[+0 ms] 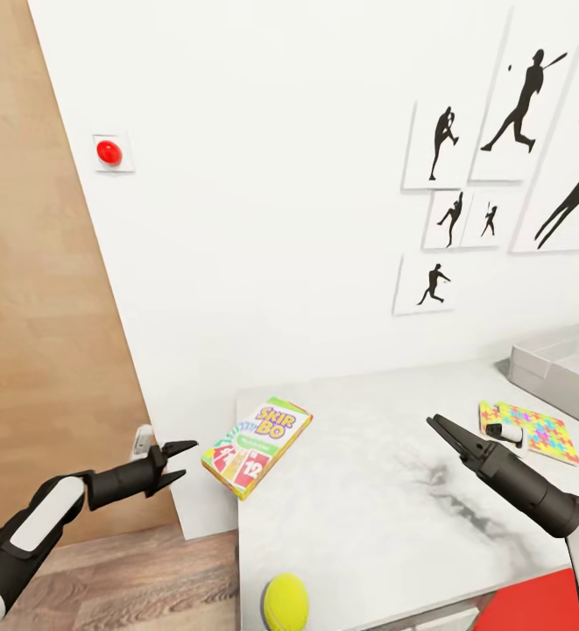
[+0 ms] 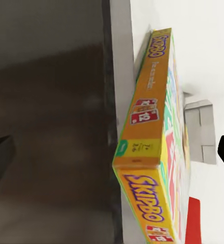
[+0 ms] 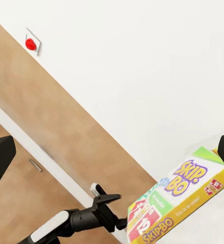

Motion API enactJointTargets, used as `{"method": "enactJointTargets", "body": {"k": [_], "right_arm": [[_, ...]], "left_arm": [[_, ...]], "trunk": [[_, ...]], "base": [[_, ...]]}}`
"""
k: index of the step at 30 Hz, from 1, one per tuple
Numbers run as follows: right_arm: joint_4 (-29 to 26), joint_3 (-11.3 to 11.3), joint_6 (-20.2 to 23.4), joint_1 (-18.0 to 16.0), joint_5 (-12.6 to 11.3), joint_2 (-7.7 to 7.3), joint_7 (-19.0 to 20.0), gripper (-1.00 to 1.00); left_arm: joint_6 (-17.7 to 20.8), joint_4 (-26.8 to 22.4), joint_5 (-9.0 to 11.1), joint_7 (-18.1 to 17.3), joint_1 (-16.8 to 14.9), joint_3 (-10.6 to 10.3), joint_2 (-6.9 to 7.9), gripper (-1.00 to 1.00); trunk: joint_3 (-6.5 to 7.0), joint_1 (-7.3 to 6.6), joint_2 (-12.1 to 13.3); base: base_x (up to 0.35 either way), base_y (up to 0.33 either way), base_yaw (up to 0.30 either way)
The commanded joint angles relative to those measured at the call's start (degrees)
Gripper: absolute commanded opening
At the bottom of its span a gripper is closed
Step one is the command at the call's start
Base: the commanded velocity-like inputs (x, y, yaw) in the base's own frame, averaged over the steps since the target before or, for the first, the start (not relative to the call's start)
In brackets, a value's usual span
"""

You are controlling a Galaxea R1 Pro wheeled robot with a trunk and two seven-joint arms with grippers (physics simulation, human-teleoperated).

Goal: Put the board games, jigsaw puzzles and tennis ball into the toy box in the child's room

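The board game [image 1: 257, 446], a white, green and yellow Skip-Bo box, is lying flat at the left edge of the table [image 1: 385, 491], toward the back, with its near-left corner jutting out past the table's edge; in the left wrist view the box [image 2: 152, 152] is showing its orange side edge-on straight ahead, and in the right wrist view its lid [image 3: 185, 203] is sitting low in the picture. The left gripper [image 1: 182, 462] is hanging in the air just beside that overhanging corner, off the table's left side, its two dark fingers spread apart and pointing at the box without touching it; the same gripper [image 3: 112, 211] is visible from the right wrist camera, a little short of the box. The right gripper [image 1: 438, 428] is hovering over the pale table top well to the right of the box, its fingers spread wide apart with nothing between them. Just beyond it a jigsaw puzzle [image 1: 534, 432] is lying flat, a small white and black object [image 1: 504, 433] resting on it; farther right a grey open box [image 1: 559, 368] is sitting at the table's far edge. A tennis ball [image 1: 285, 603] is resting near the table's front edge, in front of the board game. A red button [image 1: 109, 152] is sitting on the white wall above.
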Motion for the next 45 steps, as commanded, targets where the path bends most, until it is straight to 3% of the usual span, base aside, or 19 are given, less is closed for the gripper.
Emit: {"method": "enactJointTargets", "body": {"k": [1, 9, 45], "right_arm": [[0.0, 0.0, 0.3, 0.0, -0.1, 0.01, 0.1, 1.00], [0.0, -0.2, 0.1, 0.0, -0.1, 0.14, 0.4, 1.00], [0.0, -0.1, 0.1, 0.0, -0.1, 0.25, 0.3, 1.00]], "left_arm": [[0.0, 0.1, 0.0, -0.1, -0.1, -0.1, -0.19, 1.00], [0.0, 0.2, -0.2, 1.6, -0.1, -0.2, -1.53, 1.00], [0.2, 0.2, -0.2, 1.5, -0.1, -0.1, -1.33, 1.00]], "trunk": [[-0.06, 0.00, 0.0], [-0.06, 0.00, 0.0], [-0.06, 0.00, 0.0]], "base": [[0.000, 0.000, 0.000], [0.000, 0.000, 0.000], [0.000, -0.048, 0.000]]}}
